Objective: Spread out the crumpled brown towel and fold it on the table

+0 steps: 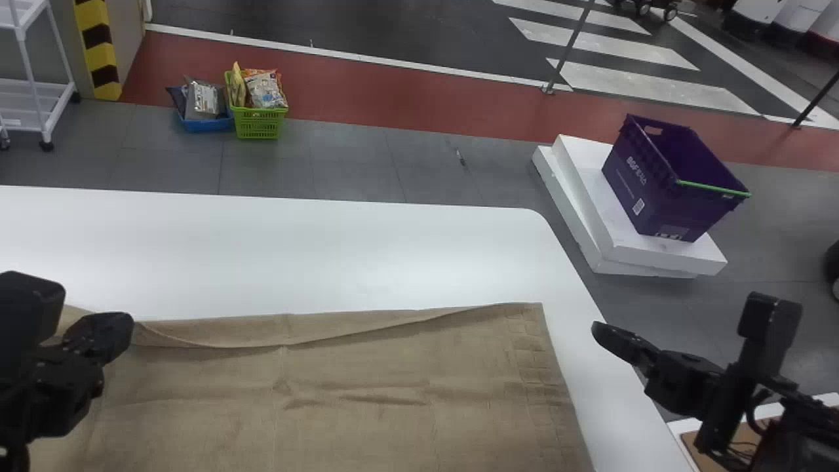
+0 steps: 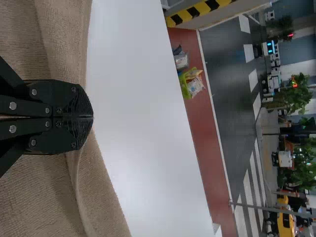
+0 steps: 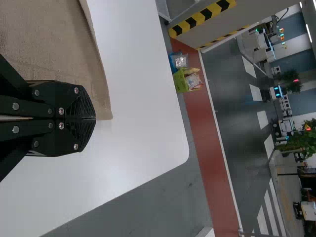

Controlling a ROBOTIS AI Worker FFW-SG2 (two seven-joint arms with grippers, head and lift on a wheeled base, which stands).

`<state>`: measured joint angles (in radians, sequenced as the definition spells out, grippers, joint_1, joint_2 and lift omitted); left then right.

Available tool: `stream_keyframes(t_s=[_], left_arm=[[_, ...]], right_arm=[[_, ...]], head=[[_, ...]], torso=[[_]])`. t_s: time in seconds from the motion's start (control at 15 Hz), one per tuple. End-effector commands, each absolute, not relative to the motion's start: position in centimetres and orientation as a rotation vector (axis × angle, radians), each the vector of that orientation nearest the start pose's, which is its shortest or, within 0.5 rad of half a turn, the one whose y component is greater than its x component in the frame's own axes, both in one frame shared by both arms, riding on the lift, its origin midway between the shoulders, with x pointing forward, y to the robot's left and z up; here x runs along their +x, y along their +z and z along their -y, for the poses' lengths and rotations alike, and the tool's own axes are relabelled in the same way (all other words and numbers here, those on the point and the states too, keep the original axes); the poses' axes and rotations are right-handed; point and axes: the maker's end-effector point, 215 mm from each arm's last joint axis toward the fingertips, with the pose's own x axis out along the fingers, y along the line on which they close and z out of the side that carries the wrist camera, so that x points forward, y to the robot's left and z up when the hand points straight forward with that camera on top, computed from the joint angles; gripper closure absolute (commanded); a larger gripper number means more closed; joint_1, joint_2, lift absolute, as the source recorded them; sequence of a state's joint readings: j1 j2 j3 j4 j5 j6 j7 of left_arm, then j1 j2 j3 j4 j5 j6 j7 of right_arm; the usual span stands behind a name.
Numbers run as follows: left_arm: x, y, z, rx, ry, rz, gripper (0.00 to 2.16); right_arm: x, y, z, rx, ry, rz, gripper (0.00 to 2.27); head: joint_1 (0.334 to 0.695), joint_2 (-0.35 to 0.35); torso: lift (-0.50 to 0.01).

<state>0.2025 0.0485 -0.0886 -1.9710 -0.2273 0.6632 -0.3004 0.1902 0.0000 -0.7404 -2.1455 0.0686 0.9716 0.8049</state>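
Showing white lettering (image 1: 636, 172) on the side of the purple crate (image 1: 682, 200), well beyond the right gripper (image 1: 603, 333). Bearing a small white code label (image 1: 638, 206) below the lettering and a pale label (image 1: 672, 232) at the crate's bottom edge. Farther out, beyond the left gripper (image 1: 121, 328), displaying print too small to read on a bag (image 1: 265, 90) in the green basket (image 1: 257, 123) and on a silver package (image 1: 205, 98) beside it.

1. The brown towel (image 1: 406, 373) is cut off on its near side and partly hidden by the left gripper (image 1: 121, 328).
2. The table (image 1: 295, 249) is cut off at left and near.
3. The far-left white cart (image 1: 31, 65) is cut off.
4. A floor object (image 1: 461, 157) is too small to be identified.
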Motion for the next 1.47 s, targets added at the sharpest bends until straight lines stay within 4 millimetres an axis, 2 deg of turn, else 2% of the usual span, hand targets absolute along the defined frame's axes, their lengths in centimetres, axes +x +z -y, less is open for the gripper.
stream_keyframes(t_s=[0.0,0.33,0.53,0.6,0.73,0.93,1.07,1.13,1.4], left_arm=[[51.0,-43.8,-17.6,0.189,-0.276,-0.493,1.87],[54.8,-44.8,-18.7,0.202,-0.24,-0.485,1.87],[55.5,-43.8,-20.0,0.17,-0.222,-0.449,1.88],[55.2,-43.5,-20.6,0.155,-0.217,-0.445,1.88],[54.6,-41.0,-21.4,0.12,-0.226,-0.408,1.88],[52.4,-39.7,-23.4,0.115,-0.211,-0.403,1.87],[51.8,-39.9,-24.3,0.12,-0.199,-0.407,1.87],[51.4,-40.4,-26.0,0.131,-0.17,-0.421,1.88],[51.1,-41.7,-27.8,0.161,-0.136,-0.442,1.88]], right_arm=[[40.0,-38.3,46.1,0.245,-0.009,-0.513,1.78],[39.8,-38.4,46.3,0.246,-0.012,-0.516,1.78],[39.3,-38.8,46.1,0.243,-0.01,-0.526,1.78],[39.2,-38.8,46.0,0.242,-0.005,-0.529,1.78],[39.2,-38.6,45.7,0.24,-0.001,-0.529,1.78],[38.9,-39.4,44.7,0.24,0.018,-0.551,1.78],[38.7,-40.1,44.0,0.241,0.03,-0.568,1.78],[38.6,-40.7,43.5,0.244,0.041,-0.579,1.78],[38.7,-42.2,42.6,0.248,0.06,-0.599,1.78]], head=[[0.695,-0.35],[0.695,-0.324],[0.695,-0.313],[0.695,-0.307],[0.695,-0.299],[0.695,-0.281],[0.695,-0.266],[0.695,-0.257],[0.695,-0.205]], torso=[[-0.127],[-0.127],[-0.127],[-0.127],[-0.127],[-0.127],[-0.127],[-0.127],[-0.127]])
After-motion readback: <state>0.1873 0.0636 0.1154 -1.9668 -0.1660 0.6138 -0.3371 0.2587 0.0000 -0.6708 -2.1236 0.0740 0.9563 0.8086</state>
